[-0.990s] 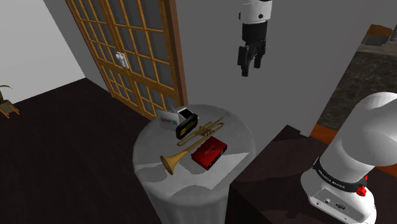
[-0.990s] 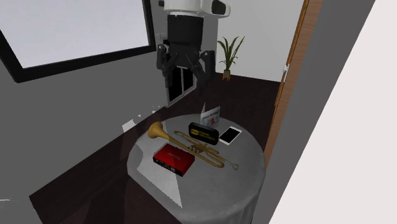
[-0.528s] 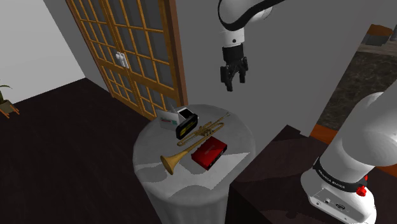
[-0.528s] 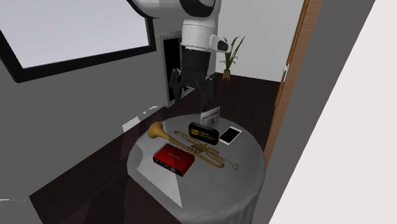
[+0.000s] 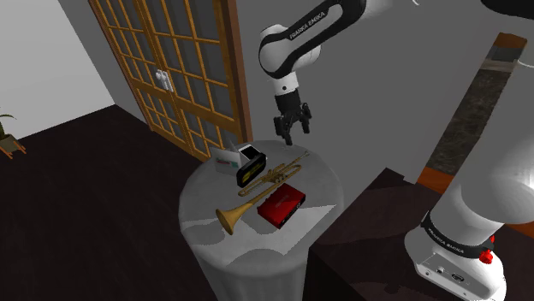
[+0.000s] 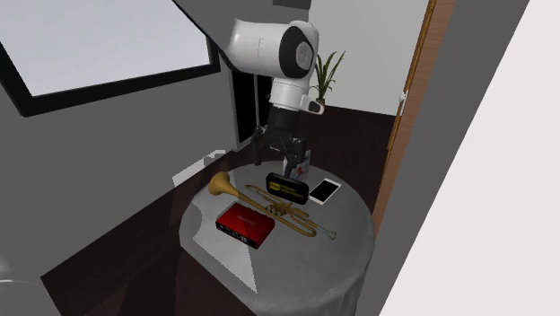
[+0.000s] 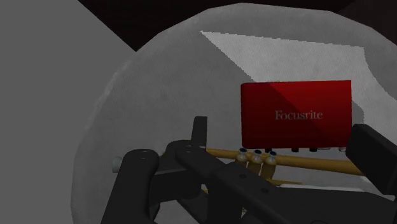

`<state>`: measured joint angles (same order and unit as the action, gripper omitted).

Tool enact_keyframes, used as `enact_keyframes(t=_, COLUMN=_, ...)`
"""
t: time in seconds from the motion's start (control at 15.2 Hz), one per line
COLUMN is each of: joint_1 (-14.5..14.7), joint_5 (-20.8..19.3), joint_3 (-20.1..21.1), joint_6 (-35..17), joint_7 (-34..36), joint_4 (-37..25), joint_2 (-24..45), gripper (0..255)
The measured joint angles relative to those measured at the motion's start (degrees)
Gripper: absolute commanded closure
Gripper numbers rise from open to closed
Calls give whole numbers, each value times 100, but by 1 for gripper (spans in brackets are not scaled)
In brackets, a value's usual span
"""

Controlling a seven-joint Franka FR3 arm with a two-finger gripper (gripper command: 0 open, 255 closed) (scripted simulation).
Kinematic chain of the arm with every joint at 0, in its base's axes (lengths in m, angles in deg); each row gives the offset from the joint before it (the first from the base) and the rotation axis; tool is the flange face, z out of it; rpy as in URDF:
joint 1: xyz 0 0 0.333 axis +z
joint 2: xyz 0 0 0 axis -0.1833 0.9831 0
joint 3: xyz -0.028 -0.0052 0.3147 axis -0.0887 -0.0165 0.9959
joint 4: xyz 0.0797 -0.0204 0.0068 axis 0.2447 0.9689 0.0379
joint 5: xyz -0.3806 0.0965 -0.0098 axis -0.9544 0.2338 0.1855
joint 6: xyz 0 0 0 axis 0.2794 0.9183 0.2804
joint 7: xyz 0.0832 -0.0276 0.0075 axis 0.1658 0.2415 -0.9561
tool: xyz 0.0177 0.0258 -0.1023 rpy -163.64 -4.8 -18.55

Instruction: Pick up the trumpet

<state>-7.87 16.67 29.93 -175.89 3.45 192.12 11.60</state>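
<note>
**Trumpet flat on the round table, gripper open above its far end**

Closest to us in the shoulder view is the arm [image 5: 479,180], with its white base at the lower right and the rest going up and over to the left. Next comes the round table [image 5: 248,267] under a grey cloth. The trumpet [image 5: 265,183] lies flat across the middle of it. It's brass-coloured, with the bell towards the near edge and the mouthpiece end pointing at the far edge.

Just beside it, on the shoulder view's right, sits a red box [image 5: 282,204]. In the wrist view we can read "Focusrite" on its top, and the trumpet's valves sit right next to the box's edge. On the other side of the trumpet there's a black case [image 5: 251,166] with a yellow patch, and past that a small white card [image 5: 226,159]. The second exterior view also gives us a white phone [image 6: 325,189] lying next to the case.

Further back, the gripper [image 5: 291,137] hangs in the air over the far part of the table, above the mouthpiece end, pointing down. Its two fingers stand apart with nothing between them, and it isn't touching the trumpet.

Behind all that we've got wooden glazed doors [image 5: 171,77]. Way off at the shoulder view's left edge there's a potted plant [image 5: 7,137].
</note>
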Motion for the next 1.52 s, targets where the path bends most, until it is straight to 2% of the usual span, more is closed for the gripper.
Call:
enact_keyframes(t=0.46, joint_1=158, joint_5=11, joint_3=61, joint_6=44, joint_7=335, joint_4=-1038, joint_2=1739, gripper=0)
enact_keyframes(t=0.73, joint_1=223, joint_5=3, joint_3=45, joint_6=267, joint_7=448, joint_4=-1925, joint_2=2824, gripper=0)
enact_keyframes(t=1.32, joint_1=273, joint_5=-8, joint_3=29, joint_6=-23, joint_7=481, joint_4=-2176, joint_2=3522, gripper=0)
enact_keyframes(t=1.39, joint_1=275, joint_5=-8, joint_3=29, joint_6=-33, joint_7=483, joint_4=-2185, joint_2=3539, gripper=255)
enact_keyframes(t=1.52, joint_1=276, joint_5=-9, joint_3=29, joint_6=-36, joint_7=483, joint_4=-2193, joint_2=3549, gripper=255)
